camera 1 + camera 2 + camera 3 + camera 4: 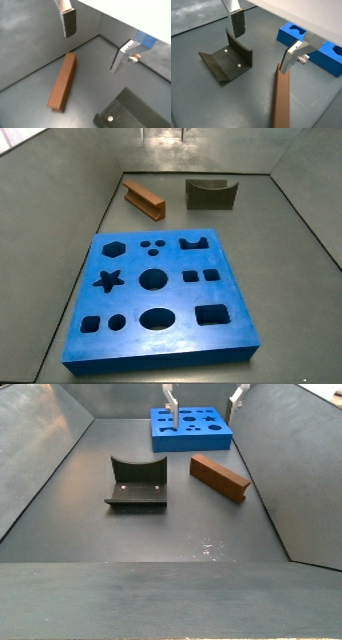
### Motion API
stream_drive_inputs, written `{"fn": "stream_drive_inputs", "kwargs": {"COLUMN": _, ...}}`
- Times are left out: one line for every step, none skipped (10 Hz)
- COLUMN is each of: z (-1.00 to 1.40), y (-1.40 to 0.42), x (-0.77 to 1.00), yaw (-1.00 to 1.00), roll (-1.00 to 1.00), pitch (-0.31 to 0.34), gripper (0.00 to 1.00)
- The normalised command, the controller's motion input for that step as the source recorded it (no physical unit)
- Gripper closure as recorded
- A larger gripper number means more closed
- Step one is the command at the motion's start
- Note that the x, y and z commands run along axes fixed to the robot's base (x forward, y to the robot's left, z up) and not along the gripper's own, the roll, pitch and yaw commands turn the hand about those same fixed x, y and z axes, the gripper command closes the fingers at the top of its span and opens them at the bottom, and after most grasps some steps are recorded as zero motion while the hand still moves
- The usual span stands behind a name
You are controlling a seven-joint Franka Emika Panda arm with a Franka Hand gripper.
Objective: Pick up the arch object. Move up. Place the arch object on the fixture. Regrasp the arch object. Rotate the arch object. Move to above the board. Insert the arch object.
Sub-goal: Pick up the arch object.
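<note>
End effector [93, 42] spread wide, nothing between the silver plates, hanging high above the arch object [63, 82] with clear air under the pads. Fingers [236, 22] visible in both wrist views, one plate over the fixture side, the other [290, 59] near the arch object's end. In a side view only the fingertips [170, 404] showing at the frame top, well above everything. Arch object [221, 477] lying flat on the bench [187, 534], untouched, just beside the fixture [138, 484], apart from it, not on it. In a side view, arch object [144, 199] between the fixture [211, 194] and the bin wall, angled, groove side not clear. Board [160, 293] well apart from the arch object, toward the near side in that view, arch notch free. Judged step: pick-up, not yet begun; everything else of the task left. Next move likely calling for a drop straight down over the arch object's middle, plates squared across its narrow width, then closing. Possible risk: off-centre grip tipping the long bar.
</note>
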Motion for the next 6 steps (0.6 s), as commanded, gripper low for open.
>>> {"fn": "stream_drive_inputs", "kwargs": {"z": -0.54, "y": -0.13, "x": -0.13, "yaw": 0.62, "roll": 0.00, "pitch": -0.097, "gripper": 0.00}}
{"fn": "stream_drive_inputs", "kwargs": {"z": -0.68, "y": -0.12, "x": -0.38, "yaw": 0.60, "roll": 0.03, "pitch": -0.131, "gripper": 0.00}}
{"fn": "stream_drive_inputs", "kwargs": {"z": -0.54, "y": -0.23, "x": -0.15, "yaw": 0.69, "roll": 0.03, "pitch": -0.113, "gripper": 0.00}}
{"fn": "stream_drive_inputs", "kwargs": {"z": -0.58, "y": -0.22, "x": -0.20, "yaw": 0.67, "roll": 0.02, "pitch": -0.109, "gripper": 0.00}}
{"fn": "stream_drive_inputs", "kwargs": {"z": -0.56, "y": -0.30, "x": -0.13, "yaw": 0.66, "roll": 0.06, "pitch": -0.086, "gripper": 0.00}}
{"fn": "stream_drive_inputs", "kwargs": {"z": -0.59, "y": -0.18, "x": -0.11, "yaw": 0.60, "roll": 0.00, "pitch": -0.044, "gripper": 0.00}}
